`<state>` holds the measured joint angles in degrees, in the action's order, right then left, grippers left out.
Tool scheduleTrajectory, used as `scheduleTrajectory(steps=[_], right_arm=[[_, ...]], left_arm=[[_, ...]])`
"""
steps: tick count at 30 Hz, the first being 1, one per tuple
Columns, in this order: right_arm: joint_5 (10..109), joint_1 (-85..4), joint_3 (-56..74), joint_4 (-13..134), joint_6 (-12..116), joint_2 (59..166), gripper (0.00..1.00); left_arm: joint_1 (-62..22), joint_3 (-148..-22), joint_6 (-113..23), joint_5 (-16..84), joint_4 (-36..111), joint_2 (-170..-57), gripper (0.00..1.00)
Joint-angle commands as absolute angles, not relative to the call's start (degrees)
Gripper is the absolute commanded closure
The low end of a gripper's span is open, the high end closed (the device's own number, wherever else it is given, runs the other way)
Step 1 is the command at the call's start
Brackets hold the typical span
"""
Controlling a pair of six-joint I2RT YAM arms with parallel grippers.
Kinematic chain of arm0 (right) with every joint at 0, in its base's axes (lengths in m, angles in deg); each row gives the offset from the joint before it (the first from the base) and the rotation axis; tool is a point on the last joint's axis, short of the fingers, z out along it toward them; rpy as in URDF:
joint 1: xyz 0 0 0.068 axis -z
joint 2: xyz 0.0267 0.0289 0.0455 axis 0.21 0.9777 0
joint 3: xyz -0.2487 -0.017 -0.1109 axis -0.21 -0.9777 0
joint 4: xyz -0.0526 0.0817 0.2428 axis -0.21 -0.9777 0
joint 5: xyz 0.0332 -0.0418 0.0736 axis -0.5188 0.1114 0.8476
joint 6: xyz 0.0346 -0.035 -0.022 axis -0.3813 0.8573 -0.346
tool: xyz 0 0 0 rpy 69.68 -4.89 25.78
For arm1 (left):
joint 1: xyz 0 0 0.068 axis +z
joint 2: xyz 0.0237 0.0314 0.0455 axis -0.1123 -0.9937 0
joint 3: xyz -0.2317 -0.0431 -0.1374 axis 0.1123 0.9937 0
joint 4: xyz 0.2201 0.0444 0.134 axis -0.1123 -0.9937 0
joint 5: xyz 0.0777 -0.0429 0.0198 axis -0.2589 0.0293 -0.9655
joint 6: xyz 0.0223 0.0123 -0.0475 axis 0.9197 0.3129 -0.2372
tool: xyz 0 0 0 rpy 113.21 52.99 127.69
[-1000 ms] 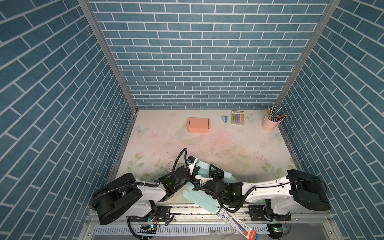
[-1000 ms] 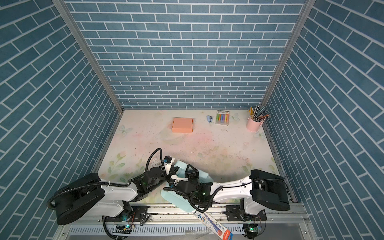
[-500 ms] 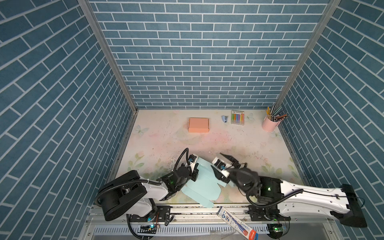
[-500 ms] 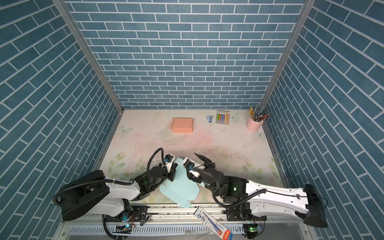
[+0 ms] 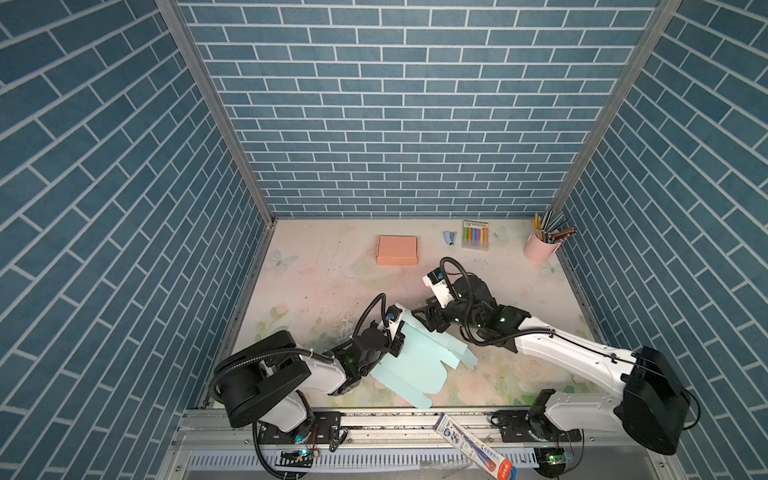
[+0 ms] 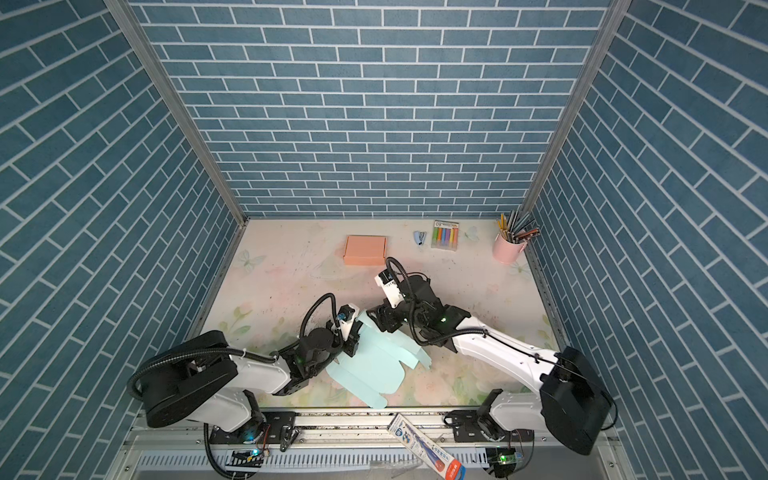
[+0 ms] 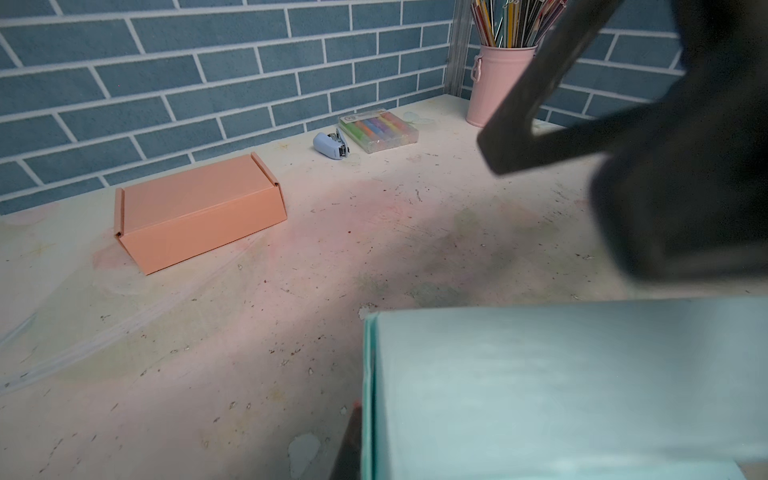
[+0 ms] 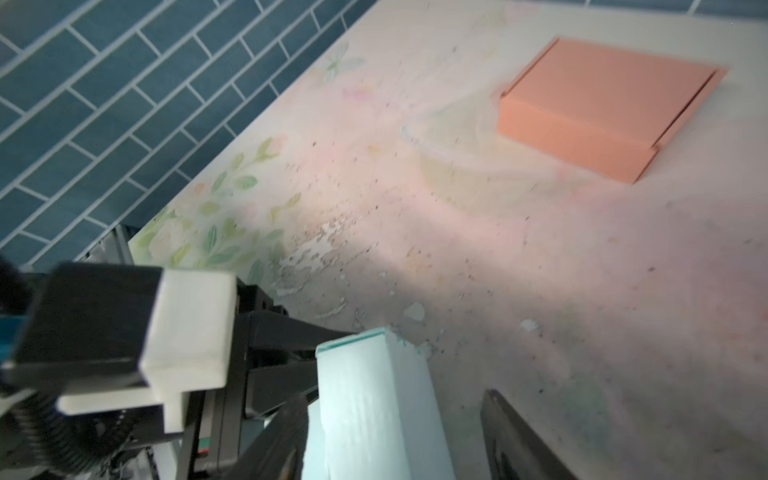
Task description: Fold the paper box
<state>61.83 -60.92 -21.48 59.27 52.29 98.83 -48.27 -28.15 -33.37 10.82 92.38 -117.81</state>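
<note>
We begin with the left end effector. Its jaws are pressed together on the edge of the paper box that is nearest to the left arm. In the left wrist view, the pale blue-green panel of this box is directly in front of the camera.

The right end effector is at the far corner of the same box. Its jaws stand wide apart. In the right wrist view, a raised flap of the box is between the two dark fingers. This finger is clearly apart from the card, so we see no grip there. We cannot tell whether the other finger touches the flap.

The paper box lies on the bench near its front edge, between the two arms. It is only partly folded: the near part is flat with rounded flaps, and the far side is lifted.

At the far side of the bench we see a closed orange box, a small blue stapler, a pack of coloured markers and a pink cup of pencils. All are well apart from the paper box. A printed tube lies on the metal rail in front of the bench.
</note>
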Motion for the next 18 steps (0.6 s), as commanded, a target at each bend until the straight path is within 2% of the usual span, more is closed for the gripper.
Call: scheduleTrajectory(steps=[1, 8, 14, 18], right_arm=[[68.5, -60.2, -20.4, 59.2, 48.8, 100.5, 0.34], [71.2, -58.6, -22.9, 61.9, 46.3, 105.1, 0.42], [74.7, -58.3, -24.0, 65.0, 44.0, 106.7, 0.58], [75.0, -58.3, -25.4, 66.2, 43.2, 106.7, 0.61]], left_arm=[[-48.5, -29.7, -32.0, 11.3, 96.7, -119.7, 0.95], [-48.5, -30.7, -30.8, 12.0, 99.3, -123.6, 0.95], [-48.6, -30.8, -31.4, 12.3, 101.2, -126.2, 0.95], [-48.6, -30.8, -31.8, 11.9, 102.4, -127.6, 0.94]])
